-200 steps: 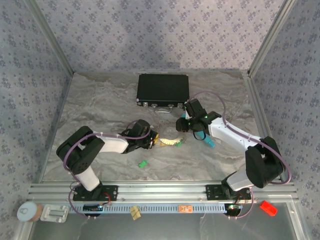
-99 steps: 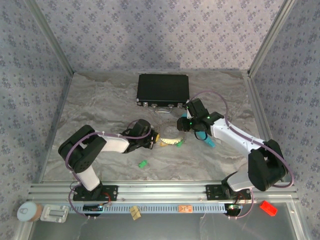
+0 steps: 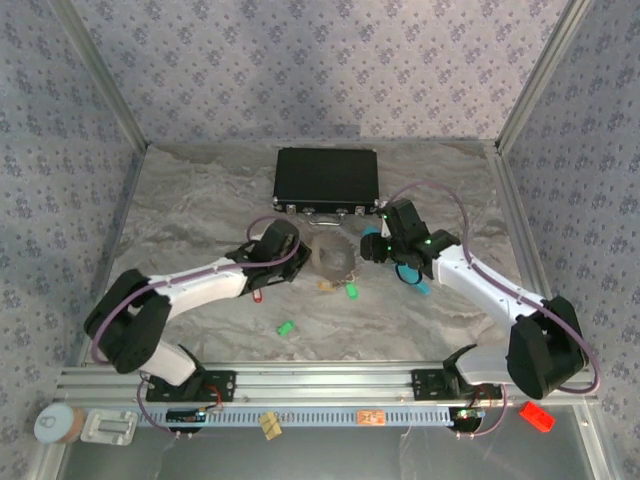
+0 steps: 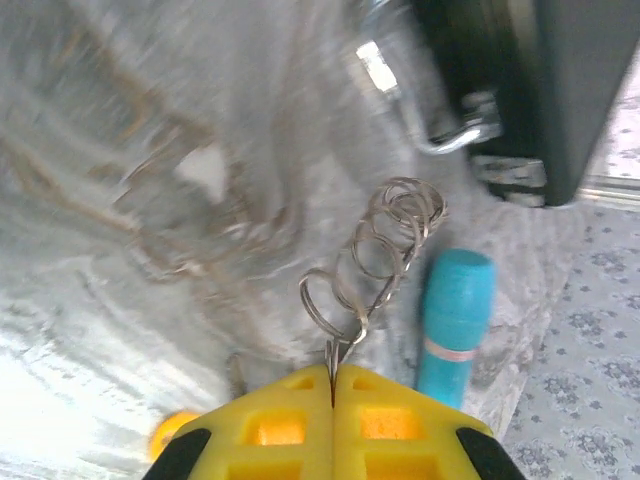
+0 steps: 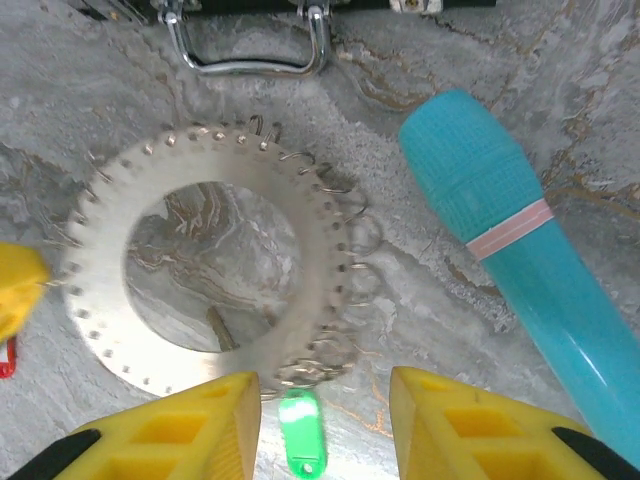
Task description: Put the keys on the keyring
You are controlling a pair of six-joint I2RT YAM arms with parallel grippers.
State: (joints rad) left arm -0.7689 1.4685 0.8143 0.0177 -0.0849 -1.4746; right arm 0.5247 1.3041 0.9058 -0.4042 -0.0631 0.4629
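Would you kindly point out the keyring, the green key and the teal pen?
keyring (image 5: 325, 255), right wrist view, on its flat metal band.
green key (image 5: 302, 432), right wrist view, on its plastic head.
teal pen (image 5: 465, 175), right wrist view, on its barrel.

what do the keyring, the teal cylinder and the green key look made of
keyring: thin metal by its look, dull silver band, glinting wire loops round the rim. teal cylinder: probably plastic, glossy, finely ribbed only at the cap end. green key: head looks like glossy plastic.
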